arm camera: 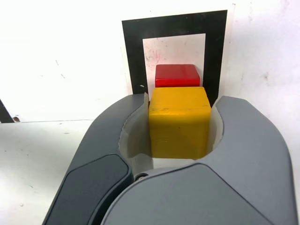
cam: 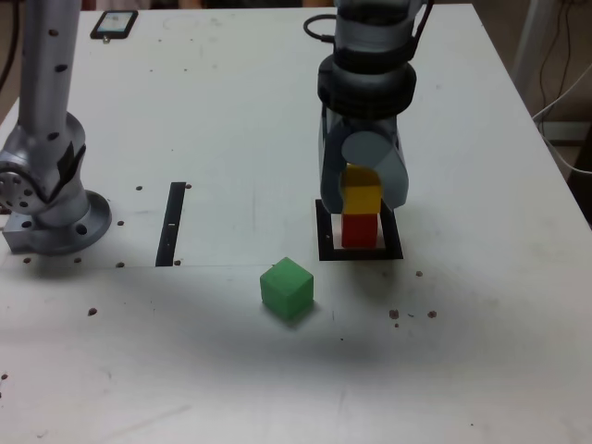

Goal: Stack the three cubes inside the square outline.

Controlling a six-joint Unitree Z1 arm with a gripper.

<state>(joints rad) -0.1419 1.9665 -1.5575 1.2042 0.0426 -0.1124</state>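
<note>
A gripper [cam: 363, 190] clasps a yellow cube [cam: 361, 191] above a red cube [cam: 359, 230] inside the black square outline [cam: 401, 242], a green cube [cam: 288, 289] nearby on the white tabletop [cam: 222, 370].

A matt black square outline [arm camera: 216, 51], flat and smooth as tape or print, frames a pale, faintly stained white centre on a smooth white tabletop [cam: 222, 361] flecked with dark, rough-looking chips. The red cube [arm camera: 177, 75] shows smooth, plain faces with a slight sheen along its edge; the yellow cube [arm camera: 180, 122], smooth and painted-looking, carries a soft satin gloss and faint scuffs on top. The green cube [cam: 288, 289] appears smooth and matt. The gripper [arm camera: 180, 129] wears smooth grey, plastic-looking shells with a satin finish, while the arm's base [cam: 57, 222] has a smooth, metallic-looking grey surface with soft highlights.
</note>
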